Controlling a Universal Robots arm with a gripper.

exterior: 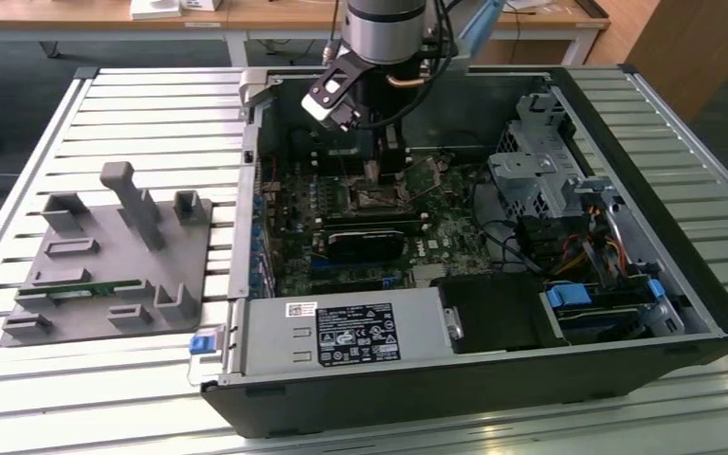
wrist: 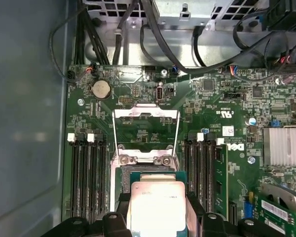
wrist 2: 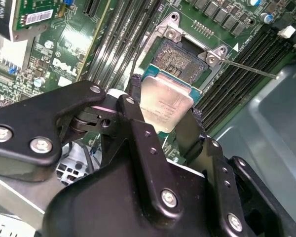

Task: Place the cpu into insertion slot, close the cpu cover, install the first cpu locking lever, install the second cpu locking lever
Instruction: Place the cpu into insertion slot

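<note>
The arm reaches straight down into the case (exterior: 465, 393), its pincer (wrist 2: 163, 109) clenched on the cpu (wrist: 158, 205), just above the insertion slot (wrist 2: 177, 55). The first wrist view shows the cpu cover (wrist: 146, 112) swung open beyond the pincer.

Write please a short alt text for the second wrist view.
A black gripper holds the silver-topped cpu by two edges, close to the open insertion slot on a green motherboard, with long black slots on both sides.
</note>
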